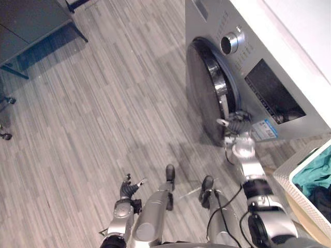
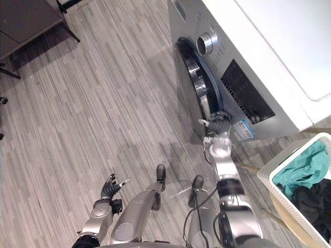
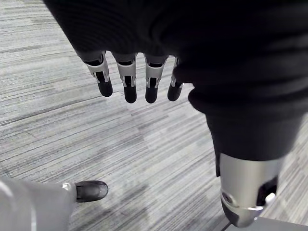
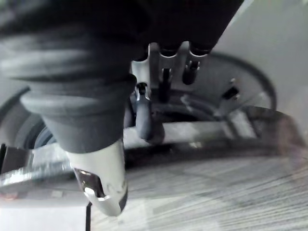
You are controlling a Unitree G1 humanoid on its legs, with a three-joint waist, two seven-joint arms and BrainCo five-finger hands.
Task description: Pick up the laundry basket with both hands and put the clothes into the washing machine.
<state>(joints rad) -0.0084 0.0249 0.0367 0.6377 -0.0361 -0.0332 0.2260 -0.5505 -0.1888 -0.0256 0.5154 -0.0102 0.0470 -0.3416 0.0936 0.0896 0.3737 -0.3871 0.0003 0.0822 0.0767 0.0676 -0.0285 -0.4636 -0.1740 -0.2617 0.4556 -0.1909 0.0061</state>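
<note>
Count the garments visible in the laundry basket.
2 in the laundry basket: a teal garment at the end nearer the washing machine, a dark garment beside it, nearer the robot. More may be hidden underneath or past the picture's edge.

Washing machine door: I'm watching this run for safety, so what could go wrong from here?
1. The right robot hand sits at the edge of the door, which looks barely ajar; it could slip off or get pinched.
2. The laundry basket, with clothes inside, stands close on the robot's right side; a pull back might knock it.
</note>
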